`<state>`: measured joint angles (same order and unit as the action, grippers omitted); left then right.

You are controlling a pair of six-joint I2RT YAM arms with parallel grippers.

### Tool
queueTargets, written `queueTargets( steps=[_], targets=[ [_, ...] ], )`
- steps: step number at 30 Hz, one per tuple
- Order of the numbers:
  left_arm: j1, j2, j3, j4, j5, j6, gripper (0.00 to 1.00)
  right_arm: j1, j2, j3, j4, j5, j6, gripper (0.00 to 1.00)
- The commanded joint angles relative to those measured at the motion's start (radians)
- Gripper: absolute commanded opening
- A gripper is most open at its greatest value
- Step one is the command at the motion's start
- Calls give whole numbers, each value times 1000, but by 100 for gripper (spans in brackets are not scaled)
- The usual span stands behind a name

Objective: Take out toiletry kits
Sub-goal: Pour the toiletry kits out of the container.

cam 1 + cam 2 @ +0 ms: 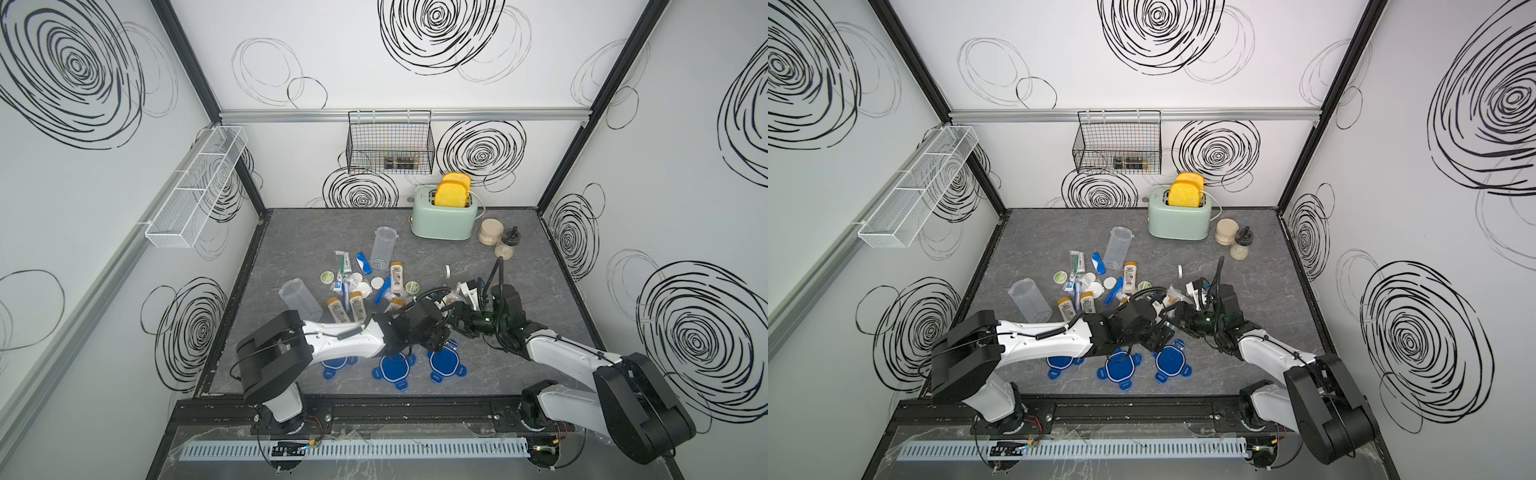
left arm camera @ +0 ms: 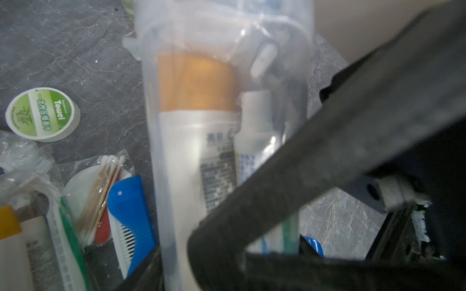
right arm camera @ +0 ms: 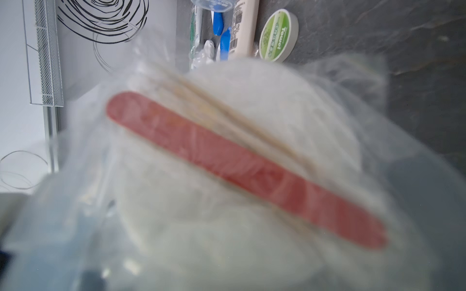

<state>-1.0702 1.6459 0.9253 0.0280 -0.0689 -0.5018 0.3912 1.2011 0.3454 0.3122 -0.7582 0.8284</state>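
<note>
Grey marbled table (image 1: 540, 266) fills the floor of a white cell scrawled with black spirals. Nearest the front edge lie three blue lids (image 1: 392, 370), and just above them the two arms meet. The left hand (image 2: 169, 254) is closed around the base end of a clear jar (image 2: 227, 30). The jar's long axis runs away from that hand, mouth at the far end, with a tan-capped cream bottle (image 2: 196, 83) and a white tube (image 2: 254, 131) packed lengthwise inside. The right hand (image 1: 457, 319) appears to face the mouth, so it is the nearer one for pulling. A plastic packet with a red file (image 3: 239, 163) fills its wrist view, straight ahead and very close. Its fingers do not show, so wide or gripping cannot be told. Drawing along the jar's axis looks right — bare table lies to the right and beyond. Farther back, leftward, sit the loose kit pieces (image 1: 361, 286), two empty jars (image 1: 300, 297), then the toaster (image 1: 444, 216).
</note>
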Motion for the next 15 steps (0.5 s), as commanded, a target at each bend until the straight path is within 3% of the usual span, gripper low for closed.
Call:
queueTargets(
  steps=[1, 15],
  targets=[
    [6, -34, 0, 38, 6, -9, 19, -7, -13, 43, -58, 4, -81, 93],
    [15, -74, -54, 35, 58, -50, 12, -64, -149, 16, -244, 84, -185, 98]
  ],
)
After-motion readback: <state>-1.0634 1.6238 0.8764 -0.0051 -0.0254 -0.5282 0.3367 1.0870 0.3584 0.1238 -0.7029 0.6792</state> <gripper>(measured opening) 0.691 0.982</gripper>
